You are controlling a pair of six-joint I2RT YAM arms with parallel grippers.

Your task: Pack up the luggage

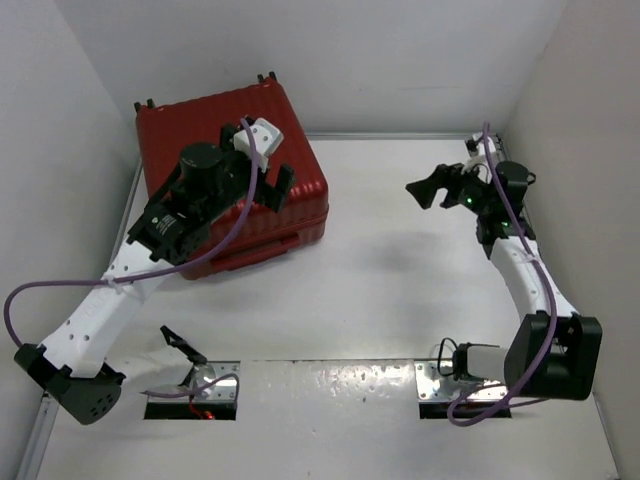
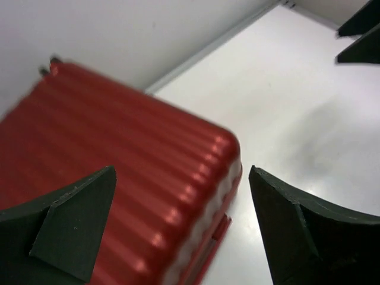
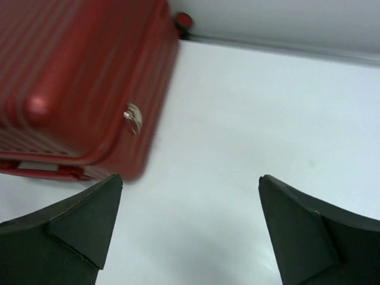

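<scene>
Overhead, the white table (image 1: pixel 380 260) is boxed in by white walls, and the luggage (image 1: pixel 175 125), a dark red ribbed hard-shell suitcase, lies flat and shut in the far left corner, close to both walls. The left arm (image 1: pixel 100 310) reaches over the shell and hides much of the lid in that view. The left gripper (image 2: pixel 182 171) hangs above the case's near right corner, jaws spread wide with nothing between them. The right arm (image 1: pixel 530 270) bends along the right wall. The right gripper (image 3: pixel 190 178) points left toward the suitcase from well apart, likewise released and empty, over bare tabletop. Purple cables (image 1: pixel 230 225) loop along both arms, and two metal plates (image 1: pixel 440 380) sit at the near edge.

The left wrist camera shows what the arm covers from above: ribs running along the lid, the rounded corner, and small wheels (image 2: pixel 50 62) by the wall. Only the right wrist camera shows the suitcase's side wall, with one red-hubbed wheel (image 3: pixel 183 21) at its far end and a small silver zip pull (image 3: pixel 132 117) at the seam.
</scene>
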